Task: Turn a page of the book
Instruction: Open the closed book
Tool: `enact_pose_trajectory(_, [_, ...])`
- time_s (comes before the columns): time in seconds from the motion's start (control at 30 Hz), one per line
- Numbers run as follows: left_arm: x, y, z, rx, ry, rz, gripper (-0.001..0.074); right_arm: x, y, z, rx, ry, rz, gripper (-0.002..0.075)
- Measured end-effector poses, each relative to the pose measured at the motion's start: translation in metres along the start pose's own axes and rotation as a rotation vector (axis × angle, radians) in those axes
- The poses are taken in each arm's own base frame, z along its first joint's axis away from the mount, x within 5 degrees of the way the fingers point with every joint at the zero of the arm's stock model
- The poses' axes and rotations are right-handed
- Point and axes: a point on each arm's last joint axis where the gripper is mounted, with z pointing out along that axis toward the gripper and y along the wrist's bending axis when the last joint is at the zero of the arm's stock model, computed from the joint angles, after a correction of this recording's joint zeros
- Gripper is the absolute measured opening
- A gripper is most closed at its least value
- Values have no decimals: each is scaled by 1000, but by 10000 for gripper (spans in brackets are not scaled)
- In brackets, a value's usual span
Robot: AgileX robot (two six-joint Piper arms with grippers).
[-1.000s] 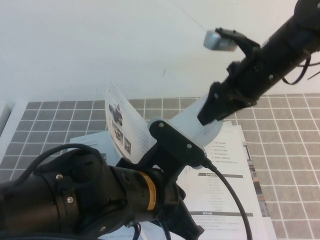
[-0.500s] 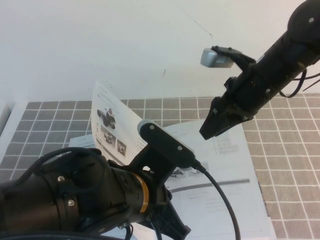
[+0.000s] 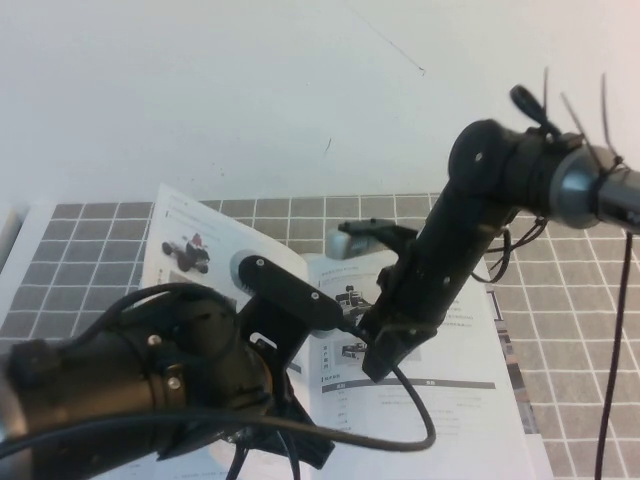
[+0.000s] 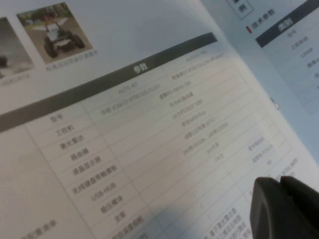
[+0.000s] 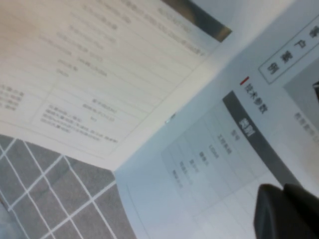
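Lower left of the high view, the left gripper hovered low over the page, its jaws clenched together on nothing. Mid-frame, the right gripper hung just above the open book on the tiled bench, jaws clenched too.

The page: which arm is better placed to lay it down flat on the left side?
Probably the left. The page stands lifted over the book on the robot's left, with the left gripper low beside it. The right gripper hovers over the right-hand sheet.
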Motion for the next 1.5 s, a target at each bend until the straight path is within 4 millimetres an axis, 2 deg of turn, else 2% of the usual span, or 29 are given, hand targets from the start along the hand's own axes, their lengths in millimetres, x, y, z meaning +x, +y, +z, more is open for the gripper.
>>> enact_pose_trajectory(0.1, [-1, 2, 14, -16, 31, -12, -4, 0, -1, 8, 13, 28, -9, 6])
enact_pose_trajectory(0.4, [-2, 20, 69, -72, 143, -91, -4, 6, -11, 9, 133, 99, -6, -1])
enact_pose_trajectory(0.57, [-1, 34, 92, -86, 185, -149, -4, 7, -13, 10, 149, 112, 10, -1])
enact_pose_trajectory(0.77, [3, 34, 107, -88, 226, -152, -4, 8, -24, 27, 134, 140, 58, -1])
enact_pose_trajectory(0.97, [3, 33, 108, -75, 226, -133, -4, 8, -23, 27, 131, 138, 63, -1])
enact_pose_trajectory(1.03, [2, 34, 104, -75, 218, -134, -4, 7, -22, 24, 133, 132, 57, -1])
enact_pose_trajectory(1.17, [-7, 40, 73, -57, 125, -149, -4, 7, -10, 3, 172, 98, 9, -1])
enact_pose_trajectory(1.37, [-11, 54, -1, -23, -38, -157, -4, 12, 34, -70, 282, -60, -96, -1])
enact_pose_trajectory(1.4, [-7, 58, -22, -9, -74, -155, -4, 15, 43, -83, 304, -89, -114, -1])
enact_pose_trajectory(1.5, [5, 64, -61, 35, -129, -138, -4, 28, 65, -122, 408, -155, -161, -1])
